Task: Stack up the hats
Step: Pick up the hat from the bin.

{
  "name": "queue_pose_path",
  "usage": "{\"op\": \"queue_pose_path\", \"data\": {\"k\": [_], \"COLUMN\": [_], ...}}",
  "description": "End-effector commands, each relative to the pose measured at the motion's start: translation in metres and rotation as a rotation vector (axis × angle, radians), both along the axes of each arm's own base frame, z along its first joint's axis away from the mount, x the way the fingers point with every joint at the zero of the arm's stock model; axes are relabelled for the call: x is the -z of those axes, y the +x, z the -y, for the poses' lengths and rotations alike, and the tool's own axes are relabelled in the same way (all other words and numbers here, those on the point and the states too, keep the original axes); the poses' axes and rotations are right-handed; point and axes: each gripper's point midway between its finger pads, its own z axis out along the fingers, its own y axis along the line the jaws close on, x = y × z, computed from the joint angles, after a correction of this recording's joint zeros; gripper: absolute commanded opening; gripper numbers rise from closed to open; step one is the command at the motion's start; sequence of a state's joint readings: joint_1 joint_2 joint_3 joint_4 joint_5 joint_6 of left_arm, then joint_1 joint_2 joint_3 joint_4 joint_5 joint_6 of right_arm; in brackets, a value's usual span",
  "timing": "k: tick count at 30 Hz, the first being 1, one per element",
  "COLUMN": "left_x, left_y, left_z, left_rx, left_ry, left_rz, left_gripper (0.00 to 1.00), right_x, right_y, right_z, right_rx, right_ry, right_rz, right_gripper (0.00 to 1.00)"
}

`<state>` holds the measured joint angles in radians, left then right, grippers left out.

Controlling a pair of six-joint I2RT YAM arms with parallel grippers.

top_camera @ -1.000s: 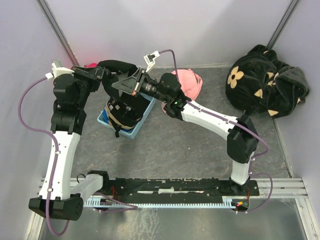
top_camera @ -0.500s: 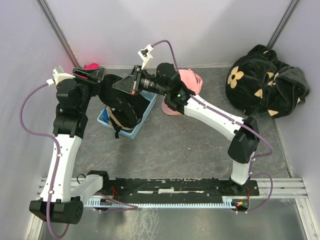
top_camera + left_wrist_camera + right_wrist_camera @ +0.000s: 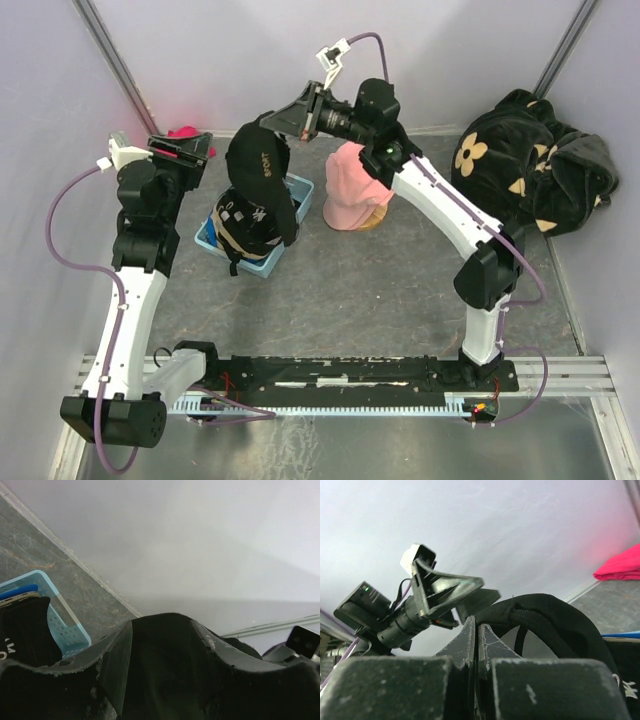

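Top view: the hanging black cap (image 3: 262,180) covers part of the blue basket (image 3: 303,192). A tan cap (image 3: 377,219) shows only as a sliver beneath the pink cap (image 3: 350,185). The red cloth (image 3: 183,132) lies half behind the left gripper (image 3: 185,150), whose jaw gap is unreadable. Left wrist view: the basket is cut by the left edge, and the gripper is a dark blur.

looks like a robot lab test cell, not a home. left arm (image 3: 125,300) and right arm (image 3: 440,215) are bolted to a metal rail (image 3: 350,375) at the edge of a grey counter (image 3: 370,290). plain pale walls (image 3: 430,50) box it in, and purple cables (image 3: 55,240) loop around loose.
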<state>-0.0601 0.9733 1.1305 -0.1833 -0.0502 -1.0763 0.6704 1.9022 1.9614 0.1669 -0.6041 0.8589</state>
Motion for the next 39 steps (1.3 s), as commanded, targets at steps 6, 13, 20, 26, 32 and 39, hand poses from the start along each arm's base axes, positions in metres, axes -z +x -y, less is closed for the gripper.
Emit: {"op": "queue_pose_path", "data": {"k": [6,13,20,26,32,39], "left_x": [0.005,0.014,0.031,0.046,0.058,0.06], "left_y": [0.021,0.018,0.013,0.011,-0.004,-0.009], "left_z": [0.009,0.028,0.045,0.08,0.099,0.102], "left_rx": [0.051,0.168,0.209,0.172,0.127,0.078], "left_ry": [0.027,0.125,0.286,0.526,0.638,0.709], "left_rz": [0.045,0.078,0.079,0.068,0.118,0.127], "left_gripper": [0.56,0.56,0.57,0.59,0.64,0.68], "right_x": [-0.017,-0.032,-0.042,-0.043,-0.033,-0.02], "right_y": [0.037,0.063,0.08,0.089,0.09,0.083], "right_z": [0.017,0.015,0.011,0.009,0.003,-0.009], "right_rx": [-0.037,0.048,0.127,0.197,0.235,0.288], "right_ry": [0.146,0.155,0.118,0.083,0.017,-0.088], "right_rz": [0.006,0.05,0.095,0.113,0.14,0.203], "right_gripper": [0.01,0.01,0.01,0.01,0.01,0.01]}}
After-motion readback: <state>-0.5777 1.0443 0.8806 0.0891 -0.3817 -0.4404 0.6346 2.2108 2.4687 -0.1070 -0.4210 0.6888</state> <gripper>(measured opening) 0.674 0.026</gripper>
